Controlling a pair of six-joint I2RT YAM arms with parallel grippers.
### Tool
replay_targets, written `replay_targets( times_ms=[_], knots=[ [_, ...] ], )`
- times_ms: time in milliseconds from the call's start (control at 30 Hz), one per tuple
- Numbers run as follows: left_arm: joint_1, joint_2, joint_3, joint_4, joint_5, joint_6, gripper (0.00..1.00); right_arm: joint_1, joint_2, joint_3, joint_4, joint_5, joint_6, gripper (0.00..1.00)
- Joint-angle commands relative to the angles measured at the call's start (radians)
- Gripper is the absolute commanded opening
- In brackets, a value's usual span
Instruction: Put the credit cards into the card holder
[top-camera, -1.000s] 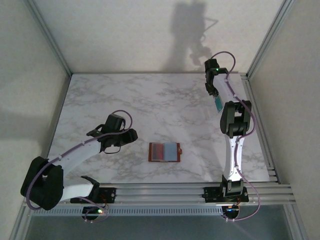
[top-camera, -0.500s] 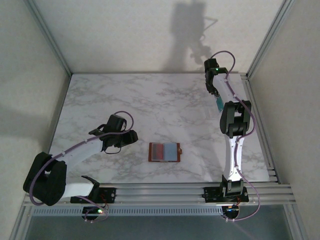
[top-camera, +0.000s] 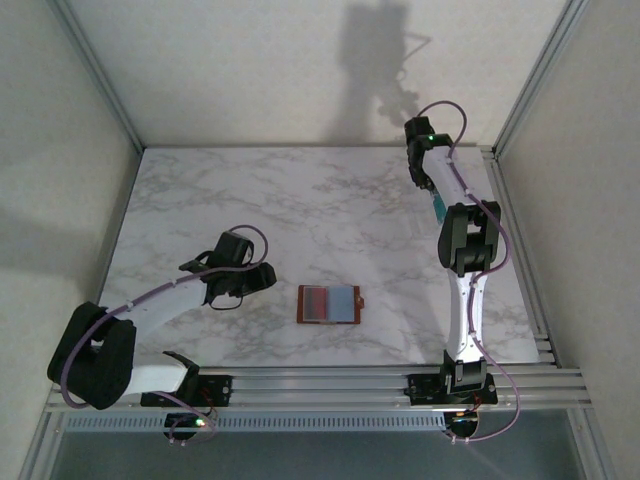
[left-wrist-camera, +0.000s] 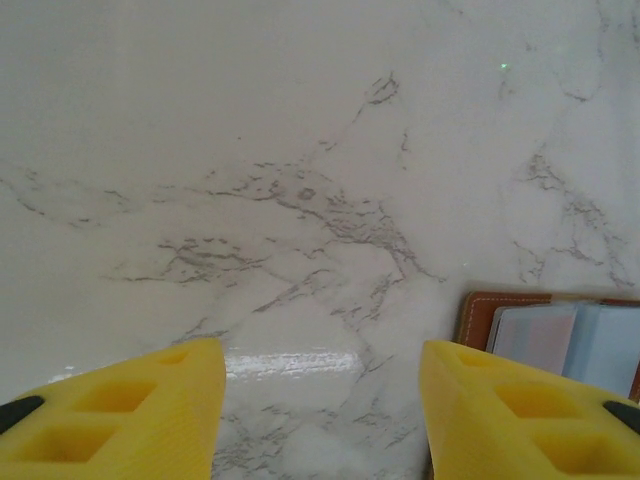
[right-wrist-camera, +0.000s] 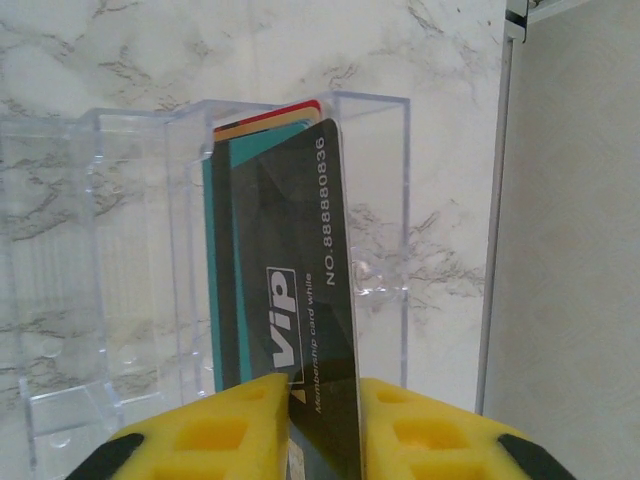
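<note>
Update: right gripper was still closing on the thin black plastic VIP card upright in the clear plastic tray, so lifting it looked next.

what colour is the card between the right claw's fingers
The card is black with white VIP lettering; the right wrist view shows it best.

**Top external:** mounted high behind the arm bases, facing forward and down. Distant, it takes in the whole marble tabletop and both arms.

**Left wrist:** low and near over the tabletop, looking out between its yellow fingers to the left edge of the card holder. The top view has the same card holder mid-tabletop.

**Right wrist:** very near, looking past its fingers along a black VIP card into a clear plastic tray by the tabletop's right edge.
</note>
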Motion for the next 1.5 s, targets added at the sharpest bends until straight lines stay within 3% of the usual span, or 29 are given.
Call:
replay_targets(
  times_ms=[0,300,800,967,1167,1333,1467],
  knots=[
    [-0.009,0.013,-0.007,0.001,-0.007,0.0,0.53,-0.001,-0.03,0.029,-0.033,0.019,0.002,0.2],
    [-0.017,0.021,-0.013,0.015,-0.008,-0.01,0.53,0.003,-0.042,0.076,-0.098,-0.125,0.055,0.08],
    [-0.046,-0.067,0.008,-0.022,-0.027,-0.033,0.54,0.015,-0.172,0.032,-0.102,-0.217,0.186,0.0],
    [-0.083,-0.089,0.069,-0.097,-0.125,0.004,0.55,0.014,-0.38,-0.196,0.002,-0.439,0.303,0.0],
    [-0.104,-0.113,0.075,0.029,0.1,-0.03,0.56,0.015,-0.626,-0.452,0.081,-0.716,0.446,0.0],
    [-0.116,-0.175,0.073,0.186,0.269,-0.133,0.58,0.015,-0.823,-0.677,0.189,-1.032,0.588,0.0],
    [-0.117,-0.189,0.098,0.273,0.336,-0.204,0.59,0.016,-0.918,-0.83,0.308,-1.311,0.717,0.0]
  ],
)
